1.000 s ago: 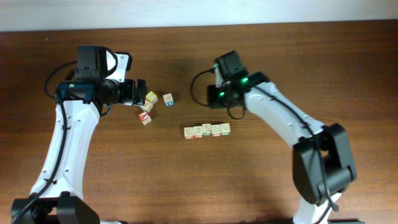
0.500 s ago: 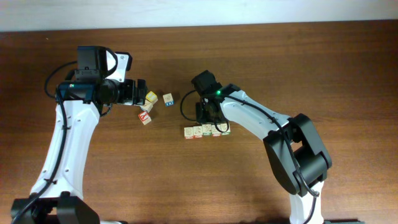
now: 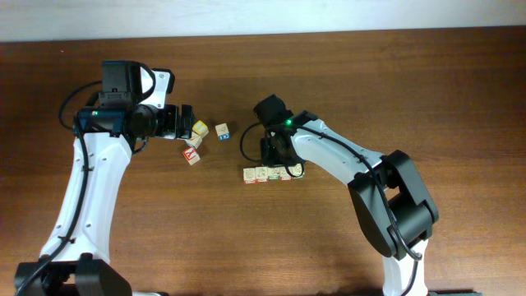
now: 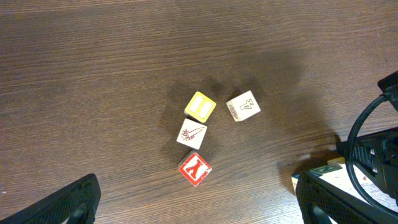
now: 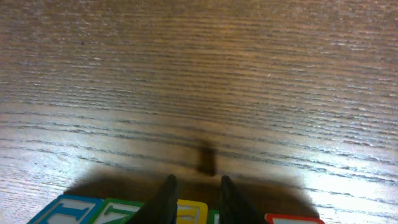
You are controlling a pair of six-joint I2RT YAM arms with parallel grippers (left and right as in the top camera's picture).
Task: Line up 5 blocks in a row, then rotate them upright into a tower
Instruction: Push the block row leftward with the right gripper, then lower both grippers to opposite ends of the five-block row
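A: Gripper states?

B: My right gripper (image 5: pixel 196 186) has its jaws narrow, one each side of the yellow-rimmed block (image 5: pixel 189 215) mid-row. Pinching it or just beside it, can't tell. My left gripper (image 3: pixel 186 124) is spread wide, holding nothing, by the loose cubes (image 4: pixel 193 134) on the left.

A: Risks?

B: The row of blocks (image 3: pixel 256 174) sits mid-table, packed, each touching the next. My fingers could catch the neighbours, so a twist likely drags or scatters them. With a weak pinch the block slips.

A: Hidden?

B: My wrist covers part of the row overhead. The wrist view crops the blocks to top edges. Prints unreadable.
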